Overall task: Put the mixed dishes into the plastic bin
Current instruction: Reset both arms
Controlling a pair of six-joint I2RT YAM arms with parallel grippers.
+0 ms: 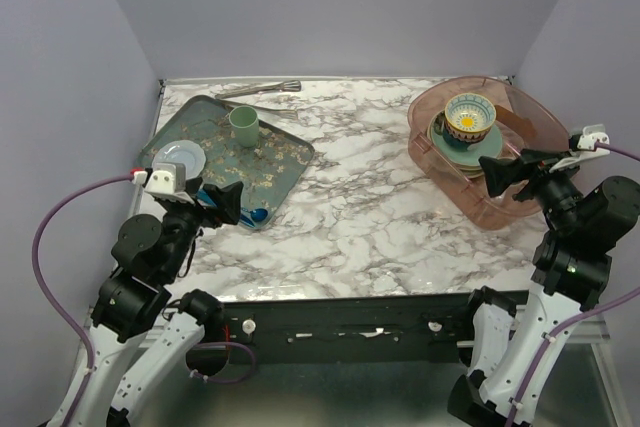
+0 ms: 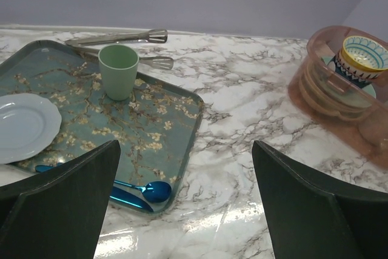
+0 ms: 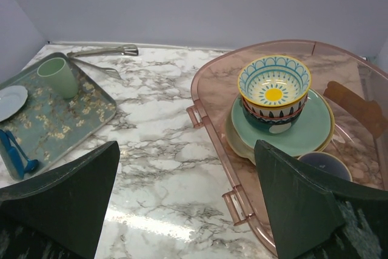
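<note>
Dishes sit already stacked inside the plastic bin (image 1: 540, 132), which stands at the far right of the marble counter (image 1: 350, 207). On top is the patterned bowl (image 1: 470, 117), upright, with a blue and yellow outside and a cream inside with a yellow dot in the middle. It rests in another bowl on the mint green plate (image 1: 460, 152), and the right wrist view shows a cream plate (image 3: 237, 141) poking out from beneath that one on the near left side. In the same view a small bluish round dish (image 3: 324, 165) lies on the bin's floor just beside the stack, and a flat brown piece (image 3: 354, 107) leans toward the right wall.

The right claw (image 1: 497, 175) hangs above the near edge of the bin, jaws spread wide with nothing between them. The left claw (image 1: 222, 202) is also wide open and empty, hovering over the near corner of the dark-green floral tray (image 1: 215, 117) on the left of the counter, well apart from the bin.

On the tray stand a pale green cup (image 1: 243, 125), upright toward the far end, and a small pale blue plate (image 1: 180, 159) at the near left. A shiny blue spoon (image 2: 151, 191) lies along the tray's near edge. Metal tongs (image 1: 260, 89) lie on the counter by the back wall, and their other arm lies just beside the cup at the tray's far edge.
</note>
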